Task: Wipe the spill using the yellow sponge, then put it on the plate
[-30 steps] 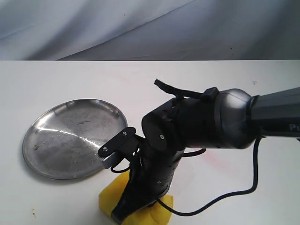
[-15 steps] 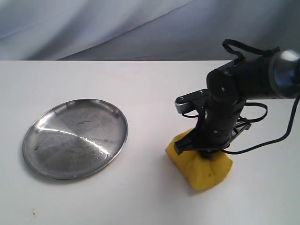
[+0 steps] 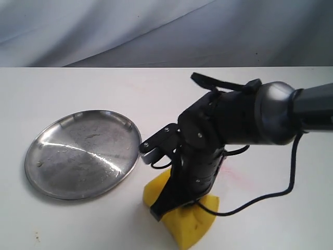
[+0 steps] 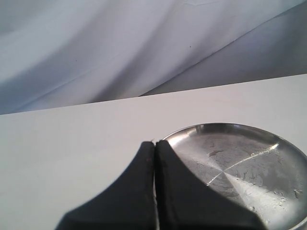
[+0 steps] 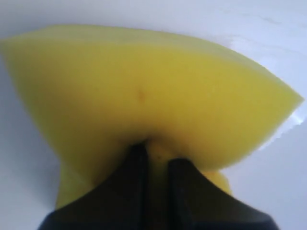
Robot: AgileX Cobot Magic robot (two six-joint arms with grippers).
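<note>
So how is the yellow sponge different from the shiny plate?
The sponge is yellow foam; the plate is shiny silver metal. The sponge is chunky, the plate round and flat. The right gripper pinches the sponge; nothing holds the plate. Both are on the white table.

White table (image 3: 78, 86) under a draped grey-blue backdrop (image 3: 104, 31) (softly creased)

Right arm (image 3: 244, 122): glossy black rounded housings with small screws. A black bracket (image 3: 156, 139) with two screws sits above the right gripper fingers (image 5: 136, 187). A black cable (image 3: 270, 196) loops behind them. Left gripper fingers (image 4: 141, 187): matte black, tapered.
</note>
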